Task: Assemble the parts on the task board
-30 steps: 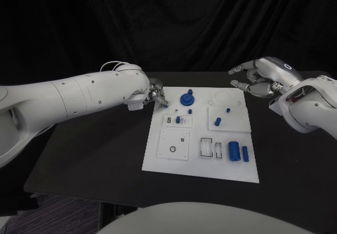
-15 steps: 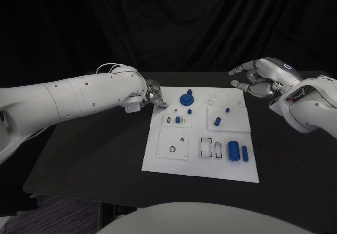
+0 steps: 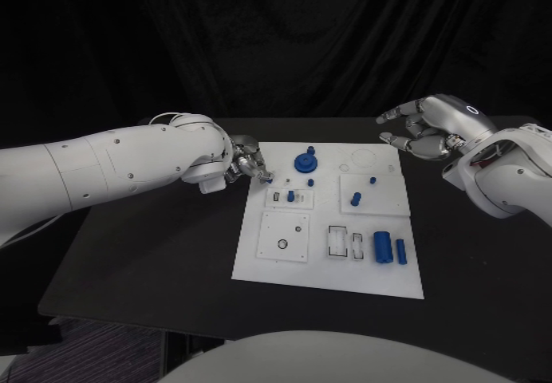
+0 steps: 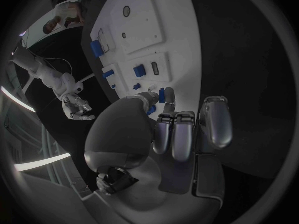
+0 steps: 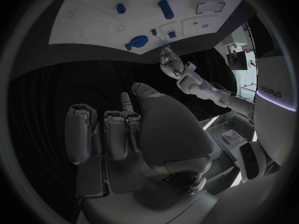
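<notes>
My silver left hand (image 3: 247,164) pinches a small blue peg-shaped part (image 4: 162,94) at the white task board (image 3: 276,267).
The part's long axis runs along my fingers; my right hand (image 3: 428,128) hangs half-curled, holding nothing.

The silver left hand (image 3: 249,163) is only partly hidden behind its big white arm (image 3: 127,163). The tiny blue part (image 4: 162,95) at its fingertips is too small to make out.

Task board (image 3: 333,275) lies mid-tabletop (image 3: 150,255). Left robot hand (image 3: 249,163) at board's far-left edge, w/ small part (image 4: 162,95) at its fingertips. Right robot hand (image 3: 428,128) just off far-right corner. Large part (image 3: 306,162) stands far-centre; two cylinders (image 3: 390,248) lie near-right.
</notes>
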Controlling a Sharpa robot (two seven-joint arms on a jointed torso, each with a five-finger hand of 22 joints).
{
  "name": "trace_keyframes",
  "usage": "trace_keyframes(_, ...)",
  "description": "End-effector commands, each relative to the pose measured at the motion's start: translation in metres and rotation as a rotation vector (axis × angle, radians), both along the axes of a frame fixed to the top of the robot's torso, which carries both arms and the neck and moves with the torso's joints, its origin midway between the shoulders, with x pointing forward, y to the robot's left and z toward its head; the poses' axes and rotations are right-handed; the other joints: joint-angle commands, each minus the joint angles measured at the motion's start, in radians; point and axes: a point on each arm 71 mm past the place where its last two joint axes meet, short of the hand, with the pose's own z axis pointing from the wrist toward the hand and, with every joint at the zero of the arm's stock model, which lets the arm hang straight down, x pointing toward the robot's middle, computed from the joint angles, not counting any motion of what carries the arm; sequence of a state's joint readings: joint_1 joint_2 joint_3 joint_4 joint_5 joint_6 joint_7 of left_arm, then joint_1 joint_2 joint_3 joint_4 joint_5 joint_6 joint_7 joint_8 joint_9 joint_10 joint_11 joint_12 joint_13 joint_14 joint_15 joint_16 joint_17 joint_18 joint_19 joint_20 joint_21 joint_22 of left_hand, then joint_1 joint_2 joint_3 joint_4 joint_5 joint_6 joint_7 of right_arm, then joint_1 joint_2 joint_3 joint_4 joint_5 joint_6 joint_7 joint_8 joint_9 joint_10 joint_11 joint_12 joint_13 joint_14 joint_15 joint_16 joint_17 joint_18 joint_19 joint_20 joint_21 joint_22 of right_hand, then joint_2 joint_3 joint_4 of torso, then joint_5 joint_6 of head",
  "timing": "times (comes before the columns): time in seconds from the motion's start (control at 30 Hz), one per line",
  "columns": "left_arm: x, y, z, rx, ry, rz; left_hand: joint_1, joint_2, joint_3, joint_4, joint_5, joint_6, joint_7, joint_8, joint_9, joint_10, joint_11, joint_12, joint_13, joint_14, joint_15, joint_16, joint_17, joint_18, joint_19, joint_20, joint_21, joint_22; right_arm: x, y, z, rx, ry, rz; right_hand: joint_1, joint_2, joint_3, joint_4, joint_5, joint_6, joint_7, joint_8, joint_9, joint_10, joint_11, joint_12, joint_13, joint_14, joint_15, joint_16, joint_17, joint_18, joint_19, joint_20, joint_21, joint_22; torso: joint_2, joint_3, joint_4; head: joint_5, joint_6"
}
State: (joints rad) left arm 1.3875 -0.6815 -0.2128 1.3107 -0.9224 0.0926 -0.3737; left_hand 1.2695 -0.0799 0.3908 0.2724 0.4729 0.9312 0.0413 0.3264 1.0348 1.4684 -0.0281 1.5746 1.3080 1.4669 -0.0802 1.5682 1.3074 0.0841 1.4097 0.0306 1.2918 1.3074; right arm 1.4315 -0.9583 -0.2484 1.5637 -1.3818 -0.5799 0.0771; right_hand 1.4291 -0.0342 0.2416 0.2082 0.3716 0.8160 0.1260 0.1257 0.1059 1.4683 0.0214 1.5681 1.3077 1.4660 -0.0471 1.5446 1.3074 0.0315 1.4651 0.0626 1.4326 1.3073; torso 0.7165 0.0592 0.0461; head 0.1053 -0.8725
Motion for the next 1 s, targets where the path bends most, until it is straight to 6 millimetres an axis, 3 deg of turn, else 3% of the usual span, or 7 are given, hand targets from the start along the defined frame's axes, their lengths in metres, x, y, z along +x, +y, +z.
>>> trace_keyframes(0.03,-0.006,0.000,0.000,-0.053,0.035,0.036,-0.008,-0.005,0.010,0.001,-0.010,0.010,-0.003,0.006,0.002,0.102,-0.005,-0.004,0.263,0.104,0.000,0.003,0.263,-0.005,-0.006,0.002,-0.008,0.062,0.001,-0.001,0.000,-0.004,0.013,-0.022,0.003,0.008,0.005,-0.001,0.006,0.006,0.000,-0.004,-0.002,0.103,0.004,0.003,0.263,0.095,0.004,-0.005,0.223,0.005,0.041,0.004,-0.004,0.216,0.000,0.0002,0.0005,0.002,0.000)
trace_keyframes(0.33,-0.017,-0.003,-0.001,-0.048,0.071,0.034,-0.025,-0.007,0.016,0.009,-0.015,0.017,-0.003,0.008,0.003,0.102,-0.005,-0.004,0.263,0.104,-0.001,0.003,0.263,-0.004,-0.008,0.001,-0.013,0.060,0.001,0.000,-0.001,-0.007,0.021,-0.022,0.004,0.010,0.008,-0.001,0.007,0.007,0.000,-0.004,-0.002,0.103,0.003,0.003,0.263,0.095,0.004,-0.005,0.223,0.005,0.040,0.004,-0.005,0.215,-0.001,0.0001,0.0007,0.010,0.000)
trace_keyframes(0.6,-0.019,-0.010,-0.002,-0.043,0.094,0.025,-0.048,-0.004,0.005,0.004,0.043,0.017,-0.002,0.006,0.005,0.102,-0.005,-0.004,0.263,0.104,-0.001,0.003,0.263,-0.003,-0.010,0.001,-0.021,0.060,0.001,0.002,-0.001,-0.009,0.026,-0.018,0.005,0.011,0.011,-0.002,0.008,0.009,-0.001,-0.003,-0.002,0.103,0.003,0.003,0.263,0.095,0.004,-0.006,0.222,0.005,0.040,0.004,-0.006,0.215,-0.001,-0.0011,0.0013,0.009,0.000)
trace_keyframes(0.87,-0.018,-0.013,-0.003,-0.039,0.096,0.030,-0.049,-0.001,0.002,0.002,0.054,0.015,-0.002,0.005,0.005,0.102,-0.004,-0.004,0.263,0.104,0.000,0.003,0.263,-0.002,-0.012,0.001,-0.024,0.058,0.000,0.003,-0.001,-0.006,0.023,-0.015,0.005,0.011,0.012,-0.002,0.008,0.009,-0.001,-0.003,-0.003,0.103,0.002,0.003,0.263,0.095,0.004,-0.006,0.222,0.005,0.040,0.004,-0.007,0.215,0.000,-0.0023,0.0008,0.009,0.000)
trace_keyframes(1.0,-0.019,-0.015,-0.005,-0.038,0.093,0.027,-0.049,0.000,0.002,0.002,0.055,0.015,-0.002,0.004,0.005,0.102,-0.004,-0.004,0.263,0.104,0.000,0.003,0.263,-0.003,-0.012,0.001,-0.024,0.059,0.000,0.003,-0.001,-0.005,0.022,-0.013,0.005,0.011,0.012,-0.002,0.008,0.009,-0.001,-0.003,-0.003,0.103,0.002,0.003,0.263,0.095,0.004,-0.006,0.222,0.005,0.040,0.004,-0.007,0.215,0.001,-0.0010,-0.0008,0.013,0.000)
